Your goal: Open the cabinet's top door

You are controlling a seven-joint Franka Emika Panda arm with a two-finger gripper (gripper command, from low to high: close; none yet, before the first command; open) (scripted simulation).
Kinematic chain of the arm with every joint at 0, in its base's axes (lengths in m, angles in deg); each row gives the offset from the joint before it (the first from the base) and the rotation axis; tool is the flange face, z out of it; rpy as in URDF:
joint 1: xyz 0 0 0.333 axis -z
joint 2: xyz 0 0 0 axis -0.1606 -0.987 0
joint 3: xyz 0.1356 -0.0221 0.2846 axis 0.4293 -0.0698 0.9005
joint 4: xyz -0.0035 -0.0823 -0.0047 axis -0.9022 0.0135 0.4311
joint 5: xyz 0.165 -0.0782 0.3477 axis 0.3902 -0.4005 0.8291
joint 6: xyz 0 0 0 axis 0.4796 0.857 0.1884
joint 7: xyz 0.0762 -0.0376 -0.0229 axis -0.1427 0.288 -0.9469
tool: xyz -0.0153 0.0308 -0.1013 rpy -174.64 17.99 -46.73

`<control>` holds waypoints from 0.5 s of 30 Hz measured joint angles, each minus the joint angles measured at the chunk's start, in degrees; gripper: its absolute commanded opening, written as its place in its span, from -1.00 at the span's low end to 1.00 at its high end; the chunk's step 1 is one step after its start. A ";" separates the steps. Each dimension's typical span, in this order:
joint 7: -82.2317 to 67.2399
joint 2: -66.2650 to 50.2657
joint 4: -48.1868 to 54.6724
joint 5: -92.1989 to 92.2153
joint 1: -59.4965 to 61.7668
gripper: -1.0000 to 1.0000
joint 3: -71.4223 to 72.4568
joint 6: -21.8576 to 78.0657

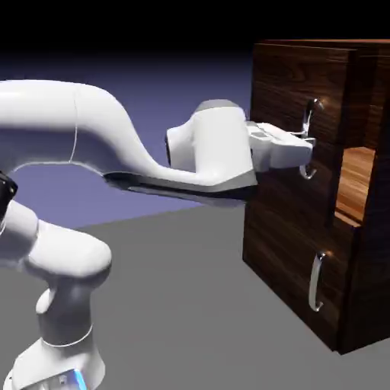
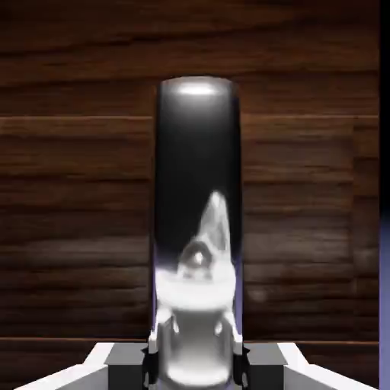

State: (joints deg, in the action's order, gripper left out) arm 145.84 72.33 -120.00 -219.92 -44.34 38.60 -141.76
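Note:
The dark walnut cabinet [image 1: 320, 190] stands at the exterior view's right. Its top door [image 1: 286, 91] carries a long curved silver handle [image 1: 311, 113]. My gripper [image 1: 308, 142] reaches in from the left and is shut on that handle near its middle. In the hand view the handle [image 2: 196, 190] rises as a wide glossy bar straight up from my gripper [image 2: 196, 359], with the door's wood grain [image 2: 76, 190] filling the view behind it. My fingertips show on both sides of the bar. Lighter inner wood [image 1: 356, 181] shows just past the door's right edge.
The lower panel [image 1: 286, 259] with its shorter silver handle [image 1: 316, 280] sits below the top door. My white arm [image 1: 114, 145] spans from the lower left across the grey table [image 1: 190, 305] to the cabinet.

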 measured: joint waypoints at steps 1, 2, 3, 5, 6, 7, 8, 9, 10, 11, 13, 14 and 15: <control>0.34 -0.03 -0.96 0.85 2.08 -1.00 1.86 0.30; 0.34 0.12 -2.04 1.97 4.15 -1.00 3.77 0.69; 0.34 0.40 -3.15 3.21 6.23 -1.00 5.70 1.11; 0.33 0.97 -5.23 5.70 10.39 -1.00 9.63 1.76; 0.34 1.29 -6.22 6.97 12.46 -1.00 11.62 2.00; 0.32 1.66 -7.18 8.30 14.54 -1.00 13.63 2.20; 0.33 2.05 -8.09 9.62 16.62 -1.00 15.65 2.34; 0.34 2.42 -8.93 10.90 18.69 -1.00 17.67 2.37; 0.34 2.86 -9.77 12.24 20.77 -1.00 19.70 2.38; 0.25 3.47 -10.68 13.84 22.83 -1.00 21.78 2.43; -1.24 5.41 -12.92 18.16 26.60 -1.00 25.90 2.99; -2.53 6.63 -14.12 20.64 27.95 -1.00 27.64 3.53; -3.88 7.86 -15.26 23.13 29.09 -1.00 29.25 4.12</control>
State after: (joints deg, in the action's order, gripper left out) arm 141.97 80.19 -135.26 -196.78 -15.24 67.85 -137.65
